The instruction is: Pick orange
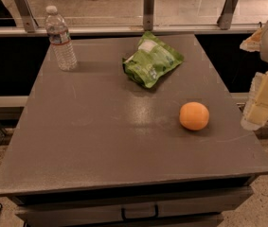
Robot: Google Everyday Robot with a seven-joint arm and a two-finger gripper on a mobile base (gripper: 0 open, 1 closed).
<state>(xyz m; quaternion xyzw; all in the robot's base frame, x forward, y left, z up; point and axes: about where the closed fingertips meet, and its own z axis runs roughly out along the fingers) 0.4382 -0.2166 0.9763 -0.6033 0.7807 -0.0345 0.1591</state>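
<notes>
The orange is a small round fruit lying on the right side of the grey table top, toward the front. My gripper hangs at the right edge of the view, pale yellow and white, just beyond the table's right edge and to the right of the orange, apart from it and holding nothing I can see.
A green snack bag lies at the back middle of the table. A clear water bottle stands upright at the back left. A railing with metal posts runs behind the table. A drawer handle is on the front face.
</notes>
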